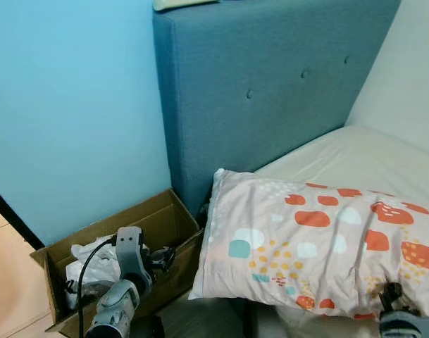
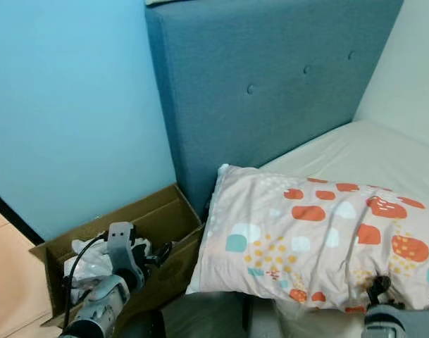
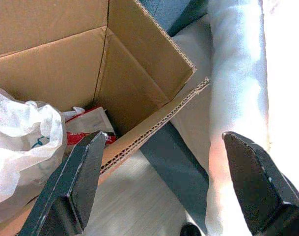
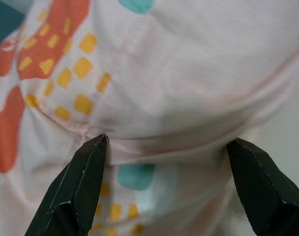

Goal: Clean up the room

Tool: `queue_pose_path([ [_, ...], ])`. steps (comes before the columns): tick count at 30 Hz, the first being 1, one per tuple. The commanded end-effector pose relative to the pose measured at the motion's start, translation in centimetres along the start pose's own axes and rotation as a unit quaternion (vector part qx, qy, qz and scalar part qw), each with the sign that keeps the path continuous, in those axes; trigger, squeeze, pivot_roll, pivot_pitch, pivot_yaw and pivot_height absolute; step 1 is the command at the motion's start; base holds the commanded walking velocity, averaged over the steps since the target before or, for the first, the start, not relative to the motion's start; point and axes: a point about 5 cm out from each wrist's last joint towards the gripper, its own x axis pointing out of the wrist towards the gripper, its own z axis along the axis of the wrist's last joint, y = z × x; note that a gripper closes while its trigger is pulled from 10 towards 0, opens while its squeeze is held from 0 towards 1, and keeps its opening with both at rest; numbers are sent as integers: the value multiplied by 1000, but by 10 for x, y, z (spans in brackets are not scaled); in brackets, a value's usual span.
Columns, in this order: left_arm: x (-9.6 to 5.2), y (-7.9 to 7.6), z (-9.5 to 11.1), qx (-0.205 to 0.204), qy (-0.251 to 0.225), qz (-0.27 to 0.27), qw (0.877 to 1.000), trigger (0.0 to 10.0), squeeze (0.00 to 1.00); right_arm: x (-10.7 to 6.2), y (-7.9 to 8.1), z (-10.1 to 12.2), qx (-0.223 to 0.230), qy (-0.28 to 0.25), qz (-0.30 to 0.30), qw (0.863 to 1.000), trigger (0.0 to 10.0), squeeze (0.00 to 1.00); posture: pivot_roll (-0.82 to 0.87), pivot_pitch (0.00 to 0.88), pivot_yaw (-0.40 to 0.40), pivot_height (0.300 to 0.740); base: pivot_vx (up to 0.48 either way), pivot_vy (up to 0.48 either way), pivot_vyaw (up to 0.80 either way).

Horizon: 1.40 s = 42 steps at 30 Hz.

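I have the patterned pillow (image 1: 316,243) lying on the bed (image 1: 355,151), its near corner hanging past the mattress edge over the gap beside the blue headboard (image 1: 270,84). My right end effector (image 4: 166,147) is spread wide and grasping nothing, its two fingers (image 4: 83,184) straddling a fold along the pillow's near edge. My left end effector (image 3: 164,182) is also released, hovering above the edge of the cardboard box (image 1: 158,218) that holds crumpled white plastic bags (image 3: 21,142).

My worry is the right side: if I close on that loose fold I may catch only the cover, and the pillow could slide off towards the box. The left fingers sit close to the box flap, so a careless swing could knock it.
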Motion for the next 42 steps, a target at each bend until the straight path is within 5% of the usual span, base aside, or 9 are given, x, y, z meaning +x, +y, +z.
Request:
queue_pose_path([
  [1, -5, 3, -7, 2, 16, 2, 1000, 10000, 0, 3, -5, -1, 6, 2, -15, 1000, 10000, 0, -132, 140, -33, 598, 0, 0, 0],
  [18, -11, 9, -10, 14, 18, 3, 1000, 10000, 0, 45, 48, -17, 53, 40, 40, 997, 10000, 0, -89, 165, -23, 598, 0, 0, 0],
  [24, -13, 11, -10, 17, 18, 4, 1000, 10000, 0, 49, 59, -23, 34, 55, 51, 997, 10000, 0, -82, 164, -28, 598, 0, 0, 0],
  [25, -13, 11, -10, 17, 18, 5, 1000, 10000, 0, 49, 60, -25, 14, 60, 48, 997, 5059, 0, -80, 168, -24, 598, 0, 0, 0],
  [26, -13, 11, -10, 17, 18, 5, 1000, 10000, 0, 49, 60, -25, 14, 60, 48, 997, 5059, 0, -80, 168, -24, 598, 0, 0, 0],
  [27, -13, 12, -9, 18, 17, 6, 1000, 10000, 0, 50, 59, -27, -2, 63, 43, 997, 1020, 0, -81, 166, -19, 598, 0, 0, 0],
  [29, -13, 12, -9, 18, 17, 6, 1000, 10000, 0, 50, 59, -27, -2, 63, 43, 997, 1020, 0, -81, 166, -19, 598, 0, 0, 0],
  [30, -12, 12, -7, 19, 14, 5, 1000, 10000, 0, 51, 61, -27, -7, 62, 44, 997, 0, 0, -80, 167, -20, 598, 0, 0, 0],
  [42, -11, 13, -3, 18, 6, 10, 1000, 10000, 0, 62, 86, -8, -42, 36, 70, 996, 0, 0, -72, 153, -23, 598, 0, 0, 0],
])
